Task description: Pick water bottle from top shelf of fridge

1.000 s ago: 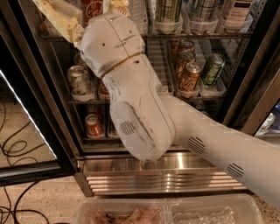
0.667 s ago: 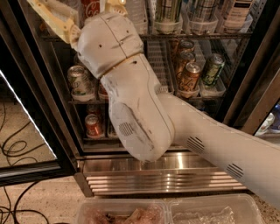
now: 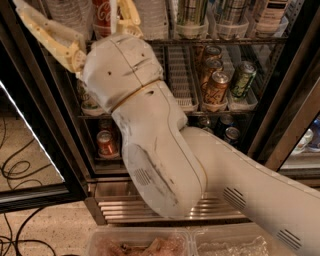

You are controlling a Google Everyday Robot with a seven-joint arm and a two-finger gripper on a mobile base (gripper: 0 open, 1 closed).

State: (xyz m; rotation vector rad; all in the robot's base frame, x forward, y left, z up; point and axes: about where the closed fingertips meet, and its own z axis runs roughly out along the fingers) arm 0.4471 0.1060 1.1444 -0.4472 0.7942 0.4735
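Note:
The fridge [image 3: 292, 80] has a black frame and stands open. Its top shelf [image 3: 225, 40] is a wire rack carrying clear ribbed water bottles [image 3: 150, 17], a red cola bottle [image 3: 102, 15] and tall cans [image 3: 192, 15]. My gripper [image 3: 72, 6] is at the top left, at the level of the top shelf. Its cream fingers [image 3: 45, 30] are spread wide. A clear bottle [image 3: 67, 12] and the cola bottle stand between them. My white arm [image 3: 155, 150] hides much of the fridge's left half.
Short soda cans [image 3: 217, 87] and a green can [image 3: 243, 80] line the middle rack. A red can [image 3: 106, 142] sits lower. The ribbed steel base panel [image 3: 112, 212] is below. Cables [image 3: 15, 172] lie on the floor at the left. Clear plastic tubs [image 3: 150, 245] are at the bottom edge.
The wrist and gripper have shifted down and slightly left. The left finger now reaches further left. Nothing has been taken hold of.

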